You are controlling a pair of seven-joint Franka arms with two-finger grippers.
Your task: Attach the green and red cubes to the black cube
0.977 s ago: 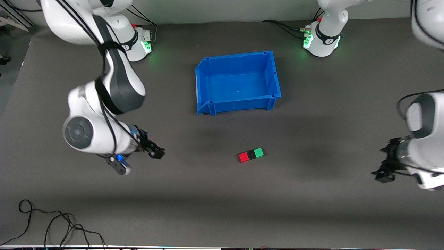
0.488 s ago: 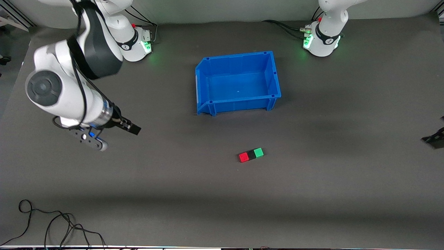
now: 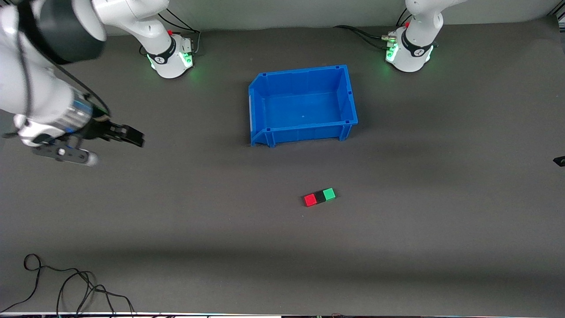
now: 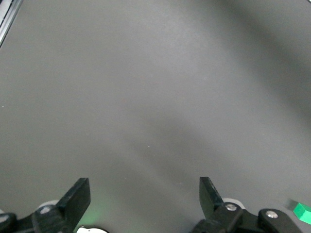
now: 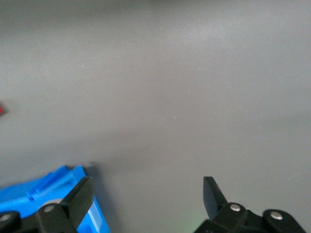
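- Red cube [image 3: 310,200], black cube [image 3: 320,197] and green cube [image 3: 329,194] sit touching in one short row on the table [image 3: 282,247], black in the middle. Row tilts slightly, green end a bit farther from the front camera.
- Row lies nearer the front camera than the blue bin [image 3: 303,105], roughly at the bin's 6 o'clock in the front view, well apart from it.
- Nothing grips the cubes; both grippers are well clear of them.
- Right gripper [image 3: 128,134]: up in the air over bare table at the right arm's end, about 9–10 o'clock from the cubes. Wrist is pitched almost straight down, fingers pointing toward the table. Right wrist view shows its fingers [image 5: 214,191] spread apart, nothing between them; a bin corner [image 5: 73,194] is in shot.
- Left gripper [image 4: 145,196]: only a dark tip at the front view's edge, about 3 o'clock from the cubes. Left wrist view shows the fingers [image 4: 209,194] wide apart and empty over bare table, with the green cube at the frame edge.
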